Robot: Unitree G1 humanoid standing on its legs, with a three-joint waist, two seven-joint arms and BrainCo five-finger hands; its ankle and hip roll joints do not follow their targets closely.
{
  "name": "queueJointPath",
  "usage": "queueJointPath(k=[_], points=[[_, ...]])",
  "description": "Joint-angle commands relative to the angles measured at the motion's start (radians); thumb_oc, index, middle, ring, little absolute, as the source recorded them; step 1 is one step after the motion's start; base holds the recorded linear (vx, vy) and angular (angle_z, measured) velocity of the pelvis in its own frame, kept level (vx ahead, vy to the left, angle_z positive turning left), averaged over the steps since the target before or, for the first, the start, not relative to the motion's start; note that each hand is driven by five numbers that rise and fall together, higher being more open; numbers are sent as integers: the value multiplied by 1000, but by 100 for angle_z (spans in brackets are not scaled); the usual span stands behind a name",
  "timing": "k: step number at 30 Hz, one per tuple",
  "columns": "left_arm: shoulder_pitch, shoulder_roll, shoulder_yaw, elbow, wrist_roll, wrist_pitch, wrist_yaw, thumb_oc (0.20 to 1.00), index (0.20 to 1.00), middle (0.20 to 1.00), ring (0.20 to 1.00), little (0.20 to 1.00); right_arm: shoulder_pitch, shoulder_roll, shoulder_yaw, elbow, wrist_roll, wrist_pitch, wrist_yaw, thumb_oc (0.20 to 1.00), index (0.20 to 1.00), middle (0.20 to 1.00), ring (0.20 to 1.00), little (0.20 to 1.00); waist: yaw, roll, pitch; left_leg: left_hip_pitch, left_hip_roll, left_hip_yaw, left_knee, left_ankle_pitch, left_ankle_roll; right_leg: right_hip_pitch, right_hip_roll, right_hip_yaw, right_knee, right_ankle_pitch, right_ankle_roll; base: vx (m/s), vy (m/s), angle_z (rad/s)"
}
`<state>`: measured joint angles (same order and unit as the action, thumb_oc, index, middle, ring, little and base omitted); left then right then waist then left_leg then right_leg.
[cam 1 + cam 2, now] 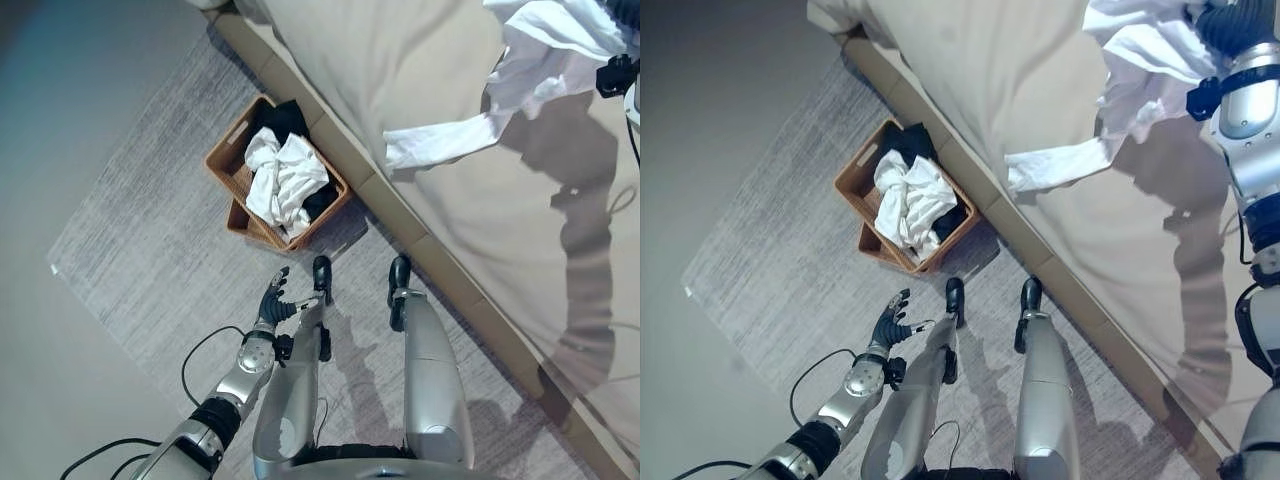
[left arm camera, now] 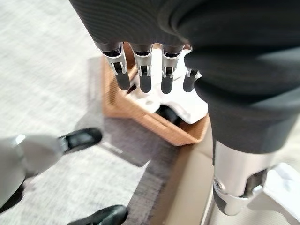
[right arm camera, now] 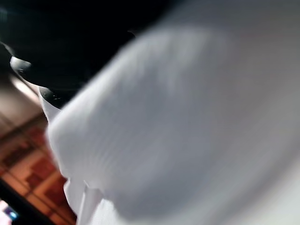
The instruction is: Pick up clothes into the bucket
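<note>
A white shirt [image 1: 1140, 60] hangs in the air over the bed, one sleeve [image 1: 440, 140] trailing down to the left. My right hand [image 1: 1225, 22] is raised at the far right, shut on the shirt's top; the white cloth [image 3: 178, 131] lies right against its wrist camera. The brown woven basket [image 1: 222, 160] stands on the rug beside the bed and holds a white garment [image 1: 285, 180] on top of black clothing [image 1: 290, 115]. My left hand [image 1: 275, 300] hangs low on the near side of the basket, open, its fingers [image 2: 143, 75] straight and holding nothing.
The beige bed [image 1: 400, 60] runs diagonally across the right side, its wooden edge [image 1: 400, 215] just past the basket. A grey rug [image 1: 150, 250] covers the floor under the basket, with bare floor [image 1: 60, 120] to the left.
</note>
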<state>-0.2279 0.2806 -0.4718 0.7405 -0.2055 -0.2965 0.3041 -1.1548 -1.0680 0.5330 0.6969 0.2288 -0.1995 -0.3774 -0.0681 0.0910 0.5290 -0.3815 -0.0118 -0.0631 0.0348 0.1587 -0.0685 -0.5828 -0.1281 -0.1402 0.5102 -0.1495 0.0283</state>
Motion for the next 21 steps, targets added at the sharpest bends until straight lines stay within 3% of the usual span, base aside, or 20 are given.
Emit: queueJointPath(k=[1, 3, 4, 7, 9, 11, 15, 21], points=[[49, 70, 49, 10, 75, -24, 3, 1000, 1000, 1000, 1000, 1000, 1, -47, -149, -95, 13, -94, -78, 200, 200, 200, 200, 200, -1, -104, -9, 70, 5, 17, 128, -128, -2, 158, -17, 1, -129, 117, 64, 49, 76, -12], [56, 79, 60, 16, 83, -24, 0, 1000, 1000, 1000, 1000, 1000, 12, -52, -163, -113, 8, -94, -78, 200, 200, 200, 200, 200, -1, -114, -25, 94, 6, 21, 127, -138, 0, 189, -15, 2, -150, 125, 69, 79, 92, -13], [88, 103, 90, -18, 95, -28, -12, 1000, 1000, 1000, 1000, 1000, 75, -45, -222, -135, 32, -107, -72, 200, 200, 200, 200, 200, 2, -130, -83, 146, 5, 29, 129, -166, 6, 255, -11, 7, -190, 132, 79, 80, 87, -13], [101, 121, 105, -40, 100, -32, -19, 1000, 1000, 1000, 1000, 1000, 131, -33, -267, -159, 41, -114, -64, 200, 200, 200, 200, 200, 5, -142, -128, 185, 7, 37, 118, -177, 8, 306, -6, 6, -236, 142, 89, 87, 74, -20], [122, 140, 138, -95, 95, -34, -36, 1000, 1000, 1000, 1000, 1000, 194, -4, -308, -178, 51, -116, -42, 200, 200, 200, 200, 200, 12, -150, -202, 231, 11, 46, 92, -182, 12, 362, -4, 4, -301, 158, 99, 95, 81, -12], [131, 150, 145, -132, 86, -35, -46, 1000, 1000, 1000, 1000, 1000, 226, 9, -326, -191, 53, -114, -33, 200, 200, 200, 200, 200, 15, -153, -221, 257, 14, 52, 76, -183, 13, 389, -1, 4, -325, 166, 103, 61, 69, -10], [117, 194, 187, -307, 19, -54, -95, 1000, 1000, 1000, 1000, 1000, 283, 41, -330, -205, 47, -96, 9, 200, 200, 200, 200, 200, 21, -172, -330, 338, 21, 67, 22, -190, 15, 486, 2, -3, -416, 184, 115, 72, 52, -10], [52, 257, 210, -491, -75, -43, -163, 1000, 1000, 1000, 1000, 1000, 323, 91, -321, -257, 62, -80, 65, 200, 200, 200, 200, 200, 25, -190, -416, 419, 27, 87, -27, -197, 16, 564, 5, -8, -481, 199, 122, 55, 27, -5]])
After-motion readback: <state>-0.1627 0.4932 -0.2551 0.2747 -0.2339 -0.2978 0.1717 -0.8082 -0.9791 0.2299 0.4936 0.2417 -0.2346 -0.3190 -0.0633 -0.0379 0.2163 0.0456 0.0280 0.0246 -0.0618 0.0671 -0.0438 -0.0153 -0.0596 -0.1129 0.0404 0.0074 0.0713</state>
